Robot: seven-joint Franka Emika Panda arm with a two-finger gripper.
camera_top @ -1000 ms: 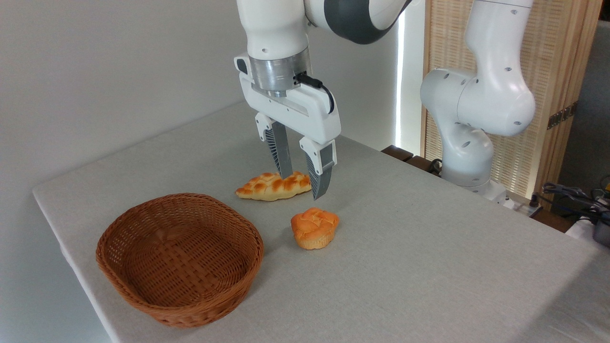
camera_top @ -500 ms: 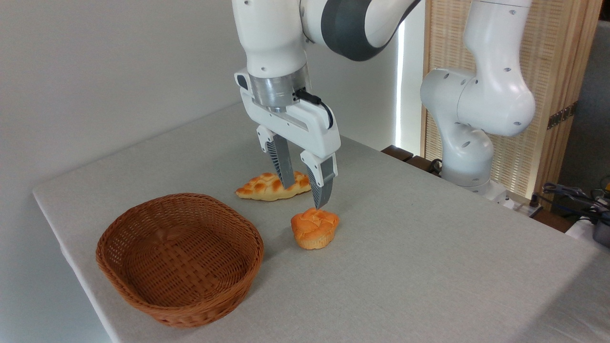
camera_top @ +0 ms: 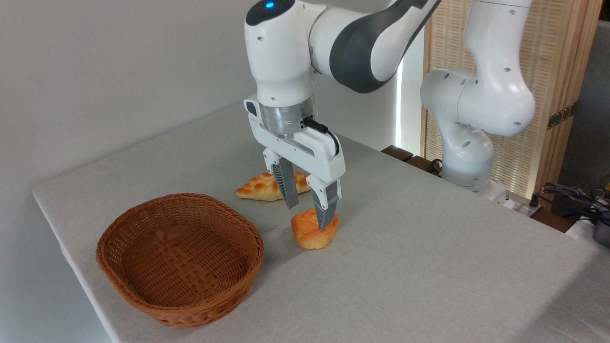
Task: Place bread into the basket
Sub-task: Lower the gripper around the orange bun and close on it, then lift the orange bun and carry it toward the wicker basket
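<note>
**Pincer drops onto the bun**

Since a second ago the pincer [camera_top: 308, 215] has come straight down, from hanging in front of the braided loaf to reaching the bread itself; neither the bun, the loaf nor the basket has moved.

Nearest the camera, the basket [camera_top: 180, 257] sits at the left front corner of the table [camera_top: 429, 267], empty, its woven rim just left of the bun with a strip of bare cloth between them.

Next back, the bread [camera_top: 312, 230] stands upright on the table where it was. The pincer's fingers are spread, not yet pressed in: the right finger [camera_top: 329, 209] overlaps the bun's swirled top, while the left one hangs just off its upper left edge. Whether either finger actually touches the bun cannot be told from this view.

Behind them lies the braided loaf [camera_top: 267, 186], partly hidden by the left finger, well clear of the grasp.

My reading is that the approach is nearly over and the grip comes next. The fingers seem to need a little more descent to bracket the bun's body rather than its crown; closing this high could squash or tip it. Nothing has been lifted, so the carry to the basket is all still ahead.
</note>
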